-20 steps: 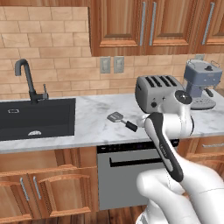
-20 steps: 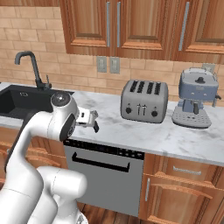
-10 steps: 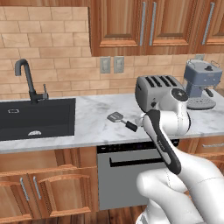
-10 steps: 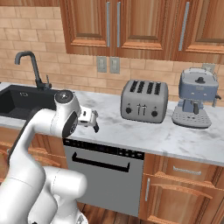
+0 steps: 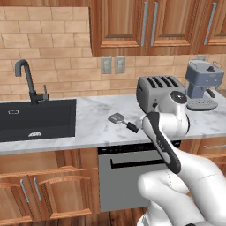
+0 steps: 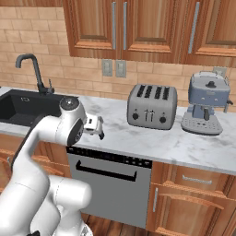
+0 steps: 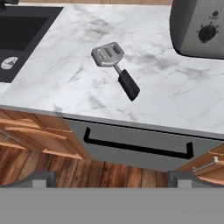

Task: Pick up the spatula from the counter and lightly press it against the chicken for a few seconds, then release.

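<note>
spatula (image 5: 120, 121) lying flat on the white marble counter (image 5: 88, 132), between the black sink (image 5: 39, 115) on the left and the silver toaster (image 5: 154, 90) on the right, just above the dishwasher (image 5: 128, 176). its grey slotted blade points toward the sink side, and its black handle angles toward the counter's front edge. the robot's gripper (image 6: 97, 129) hangs in the air by the front edge of the counter, apart from the spatula. from the hand camera, the two dark fingertips (image 7: 41, 178) stand spread wide with nothing between them: the hand is released and holds nothing. a blue-grey coffee machine (image 5: 203, 86) stands right of the toaster, and a black faucet (image 5: 26, 79) rises behind the sink
</note>
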Tool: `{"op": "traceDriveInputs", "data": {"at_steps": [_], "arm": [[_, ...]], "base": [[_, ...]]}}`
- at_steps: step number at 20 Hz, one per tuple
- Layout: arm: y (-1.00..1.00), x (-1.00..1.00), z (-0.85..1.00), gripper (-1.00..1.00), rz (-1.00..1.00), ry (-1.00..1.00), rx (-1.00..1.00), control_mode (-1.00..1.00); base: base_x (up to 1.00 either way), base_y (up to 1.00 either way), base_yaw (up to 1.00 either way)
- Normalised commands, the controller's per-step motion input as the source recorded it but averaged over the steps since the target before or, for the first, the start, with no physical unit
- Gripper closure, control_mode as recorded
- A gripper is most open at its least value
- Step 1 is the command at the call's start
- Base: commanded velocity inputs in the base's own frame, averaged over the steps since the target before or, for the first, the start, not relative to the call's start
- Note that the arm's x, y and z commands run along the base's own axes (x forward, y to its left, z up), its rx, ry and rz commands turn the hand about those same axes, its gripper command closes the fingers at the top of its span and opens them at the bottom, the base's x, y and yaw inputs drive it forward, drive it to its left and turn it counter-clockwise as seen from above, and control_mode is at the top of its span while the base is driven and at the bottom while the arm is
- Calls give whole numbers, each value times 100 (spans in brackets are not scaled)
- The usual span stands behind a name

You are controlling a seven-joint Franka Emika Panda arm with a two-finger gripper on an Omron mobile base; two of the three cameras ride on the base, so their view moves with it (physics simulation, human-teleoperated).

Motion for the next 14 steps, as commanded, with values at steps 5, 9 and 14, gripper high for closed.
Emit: {"op": "traceDriveInputs", "data": {"at_steps": [5, 9, 14], "arm": [[0, 11, -15, -100, 0, 0, 0, -100], [0, 8, -10, -100, 0, 0, 0, -100], [0, 13, -11, -100, 0, 0, 0, -100]], "base": [[0, 0, 0], [0, 0, 0], [0, 0, 0]]}}
